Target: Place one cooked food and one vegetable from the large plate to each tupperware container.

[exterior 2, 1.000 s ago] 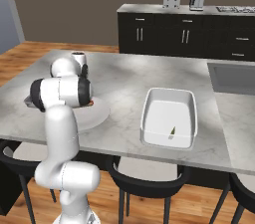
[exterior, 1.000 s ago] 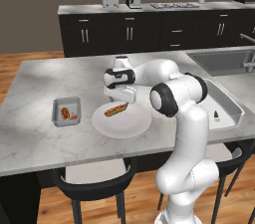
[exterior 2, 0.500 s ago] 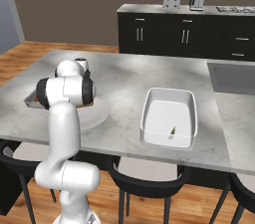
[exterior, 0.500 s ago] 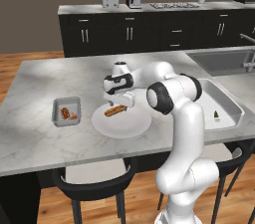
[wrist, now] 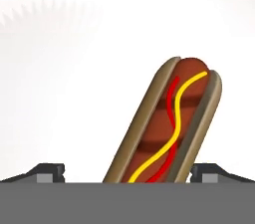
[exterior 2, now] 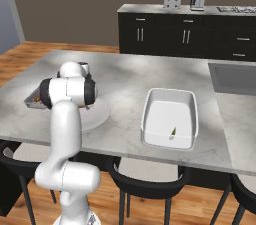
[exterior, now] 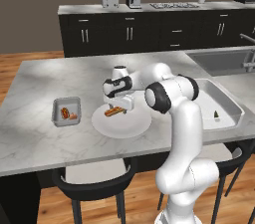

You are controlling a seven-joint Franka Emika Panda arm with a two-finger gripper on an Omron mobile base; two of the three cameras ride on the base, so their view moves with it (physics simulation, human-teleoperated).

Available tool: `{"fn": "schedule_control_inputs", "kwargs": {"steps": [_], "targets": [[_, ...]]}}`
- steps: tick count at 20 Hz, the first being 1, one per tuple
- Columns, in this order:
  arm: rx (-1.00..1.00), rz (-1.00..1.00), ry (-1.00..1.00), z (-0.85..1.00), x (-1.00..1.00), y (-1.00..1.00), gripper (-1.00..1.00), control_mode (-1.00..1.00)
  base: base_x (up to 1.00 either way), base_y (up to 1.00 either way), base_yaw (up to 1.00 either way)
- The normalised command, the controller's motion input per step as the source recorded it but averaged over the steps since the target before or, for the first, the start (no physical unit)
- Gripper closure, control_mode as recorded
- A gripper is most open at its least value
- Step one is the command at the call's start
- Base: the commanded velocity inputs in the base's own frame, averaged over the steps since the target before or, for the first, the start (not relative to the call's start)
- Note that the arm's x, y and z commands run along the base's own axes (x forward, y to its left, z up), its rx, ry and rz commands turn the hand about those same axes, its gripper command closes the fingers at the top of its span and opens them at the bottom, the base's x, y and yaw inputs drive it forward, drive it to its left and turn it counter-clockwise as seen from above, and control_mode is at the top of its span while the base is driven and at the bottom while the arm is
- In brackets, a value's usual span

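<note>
At left, the small grey rectangular tupperware container (exterior: 66,111) is already holding food. At centre, the dark two-finger gripper (exterior: 118,108), lowered since a second ago, is being positioned wide-open astride the mustard-striped hot dog (exterior: 114,111) on the wide round white plate (exterior: 130,124); the white container (exterior 2: 169,117) is waiting rightward.

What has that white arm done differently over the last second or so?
The open gripper has sunk toward the hot dog on the large plate, its fingertips now on either side of it, not yet gripping. The grey container and white container stayed put.
</note>
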Motion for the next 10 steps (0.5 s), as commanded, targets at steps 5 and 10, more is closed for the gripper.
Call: {"fn": "schedule_control_inputs", "kwargs": {"steps": [5, 10], "targets": [[-0.01, 0.0, 0.0, -0.34, 0.0, 0.04, -1.0, -1.0, 0.0, 0.0, 0.0], [-0.01, 0.0, 0.0, -0.15, 0.0, 0.18, -1.0, -1.0, 0.0, 0.0, 0.0]]}}
